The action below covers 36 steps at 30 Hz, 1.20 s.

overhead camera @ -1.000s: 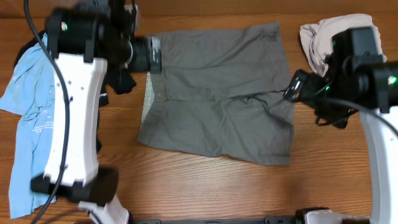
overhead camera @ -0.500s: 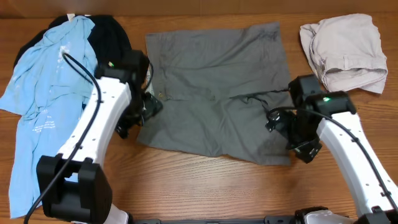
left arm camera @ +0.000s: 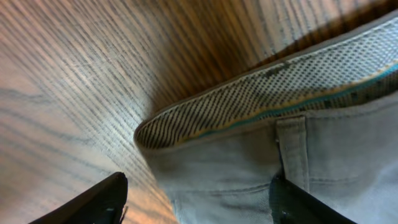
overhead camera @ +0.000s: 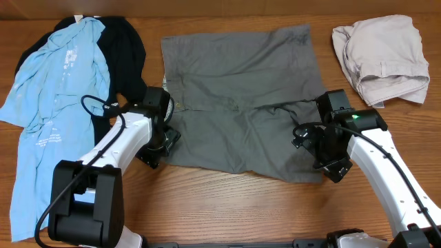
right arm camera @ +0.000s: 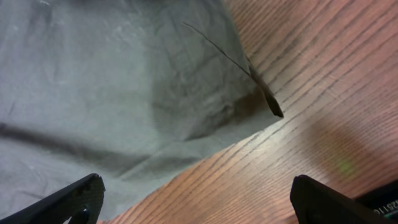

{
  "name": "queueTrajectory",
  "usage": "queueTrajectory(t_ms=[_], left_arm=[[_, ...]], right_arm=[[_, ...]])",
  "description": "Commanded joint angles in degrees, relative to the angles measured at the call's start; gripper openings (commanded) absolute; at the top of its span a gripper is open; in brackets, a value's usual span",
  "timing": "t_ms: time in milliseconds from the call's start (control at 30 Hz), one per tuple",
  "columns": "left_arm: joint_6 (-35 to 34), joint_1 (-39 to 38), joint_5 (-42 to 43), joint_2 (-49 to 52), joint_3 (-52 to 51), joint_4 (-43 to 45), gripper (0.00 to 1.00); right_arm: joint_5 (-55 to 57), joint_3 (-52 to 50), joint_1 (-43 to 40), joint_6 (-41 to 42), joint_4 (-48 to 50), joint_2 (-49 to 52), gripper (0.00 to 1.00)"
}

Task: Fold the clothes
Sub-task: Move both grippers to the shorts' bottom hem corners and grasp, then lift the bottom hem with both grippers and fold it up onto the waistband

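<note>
Left gripper (left arm camera: 199, 208) with fingers apart, low over the waistband corner at 8 o'clock of the grey-olive shorts (overhead camera: 241, 96), right gripper (right arm camera: 202, 205) likewise apart over their 4 o'clock hem corner, shorts spread flat mid-bench (overhead camera: 227, 207), beige shorts (overhead camera: 382, 55) at 2 o'clock.

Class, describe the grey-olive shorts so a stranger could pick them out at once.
Find the middle of the wooden table. The grey-olive cotton shorts lie spread flat there, unlike the crumpled beige shorts on the right and the light blue shirt on the left.
</note>
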Motion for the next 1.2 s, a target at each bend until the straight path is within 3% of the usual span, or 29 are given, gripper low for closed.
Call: queueTrajectory(t_ms=[0,33,67,100,133,533,733,767,867,967,1033,1167], left_arm=[[-1.49,0.33,-1.64,-0.37,-2.21,2.54,0.52],[-1.31,0.33,-1.68,-0.37,-2.4,3.02,0.4],[-0.59,0.33,-1.95,-0.37,-2.64,3.89,0.2],[0.76,0.33,-2.19,-0.37,-2.64,4.5,0.09],[1.86,0.33,-2.19,-0.37,-2.64,4.94,0.04],[2.32,0.22,-2.23,-0.37,-2.64,5.25,0.04],[2.36,0.22,-2.23,-0.37,-2.64,4.87,0.04],[2.78,0.22,-2.23,-0.37,-2.64,4.9,0.04],[3.65,0.22,-2.27,-0.37,-2.64,4.9,0.04],[5.42,0.22,-2.47,-0.39,-2.64,4.85,0.04],[7.37,0.22,-2.47,-0.39,-2.64,4.87,0.04],[13.11,0.28,-2.38,-1.14,-1.88,4.76,0.04]], right_arm=[[0.92,-0.57,0.24,0.66,0.48,-0.63,1.0],[0.9,-0.79,0.24,1.16,0.46,-0.63,0.99],[0.33,-1.73,0.24,2.6,0.7,-0.63,0.96],[0.09,-2.34,0.24,3.39,0.96,-0.63,0.95],[-0.5,-3.5,0.24,3.65,2.03,-0.63,0.94],[-2.71,-16.39,0.22,3.69,14.36,-0.63,0.88],[-2.67,-20.94,0.11,3.67,19.71,-0.61,0.78],[-2.49,-21.14,0.07,3.39,20.37,-0.59,0.68],[-0.87,-21.14,0.07,3.19,20.57,-0.52,0.57],[1.44,-21.14,0.07,3.23,21.05,-0.52,0.3],[1.6,-21.14,0.07,3.21,21.44,-0.52,0.06],[2.05,-19.8,0.04,2.82,19.91,-0.79,0.04]])
